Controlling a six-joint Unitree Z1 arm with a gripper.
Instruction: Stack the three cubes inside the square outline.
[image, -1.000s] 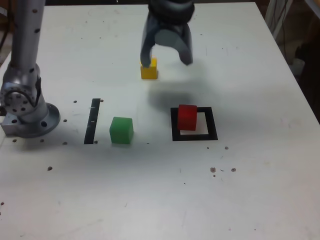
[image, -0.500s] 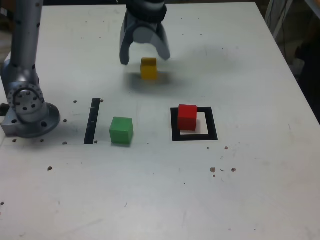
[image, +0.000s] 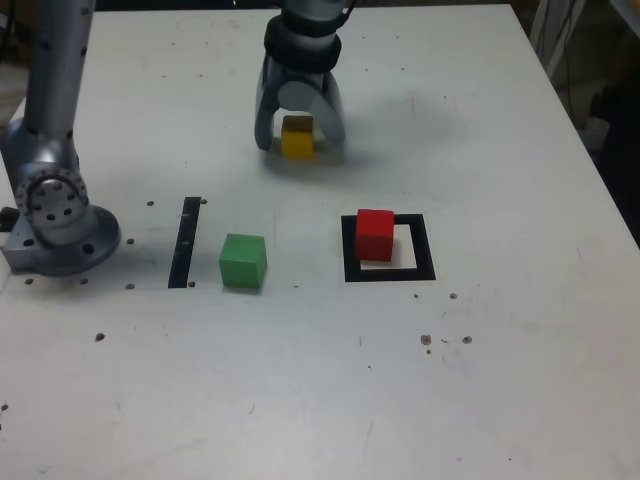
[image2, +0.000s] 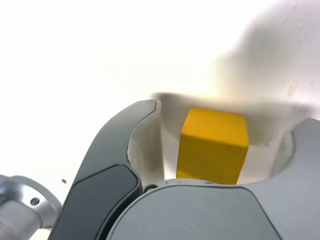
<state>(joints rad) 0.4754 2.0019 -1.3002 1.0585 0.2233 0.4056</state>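
- The tabletop (image: 500, 380) is a flat white board, scuffed and dotted with small dark specks, with dim room clutter showing past its far right corner in the exterior view.
- A thin straight black strip (image: 186, 242) lies flat near the arm's round metal base (image: 55, 225) at the exterior view's left.
- The square outline (image: 388, 247) is a thick matte black border around a pale middle.
- The red cube (image: 375, 234) sits on the outline's left part, overlapping the border.
- The green cube (image: 243, 260) rests just right of the strip, well apart from the outline.
- The yellow cube (image: 297, 137), sharp-edged and plain, stands far back on the tabletop.
- The hand (image: 300, 135), smooth grey curved shells, straddles the yellow cube with jaws spread; gaps show on both sides, nothing gripped.
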